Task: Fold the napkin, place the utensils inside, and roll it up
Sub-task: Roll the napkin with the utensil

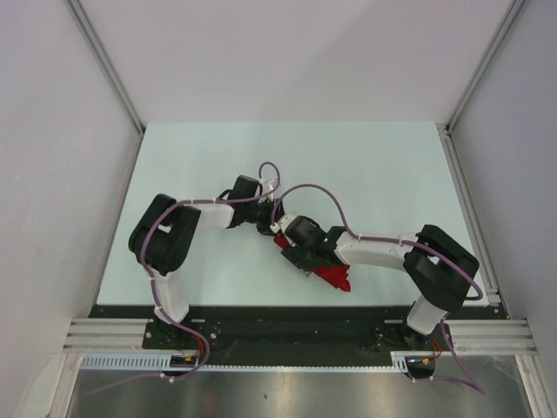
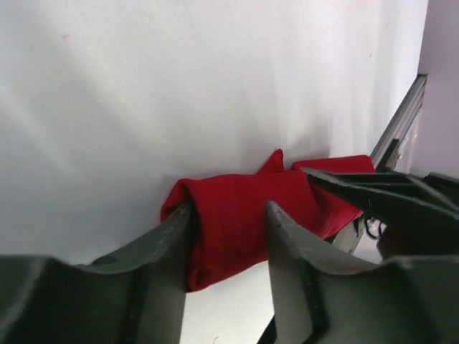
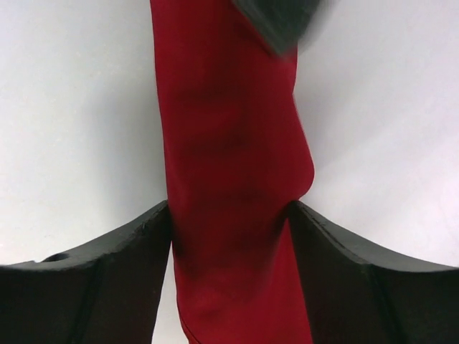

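Near-centre of the pale surface (image 1: 218, 165): the napkin (image 1: 332, 277) lies as a tight red roll, running diagonally from a far-left end to a near-right end. Most of its middle is hidden under the arms in the overhead view; red shows only at the two ends.

Right gripper (image 1: 303, 259): comes in from the right and sits over the middle of the roll. In the right wrist view, the right gripper (image 3: 229, 229) has one dark finger on each side of the napkin (image 3: 222, 129), both touching the cloth. The roll narrows where they press, so it is pinching the napkin.

Left gripper (image 1: 277, 230): reaches over from the left to the far-left end of the roll. In the left wrist view, the left gripper (image 2: 228, 229) has its fingers set apart over the napkin (image 2: 237, 208). One finger is against the folded end; the other crosses in front of the roll further along. Cannot tell whether they squeeze the cloth or only rest against it.

The two grippers are close together: the right gripper's dark fingers (image 2: 373, 193) show just beside the cloth in the left wrist view, and a blurred finger (image 3: 276, 21) of the left gripper shows over the roll at the top of the right wrist view.
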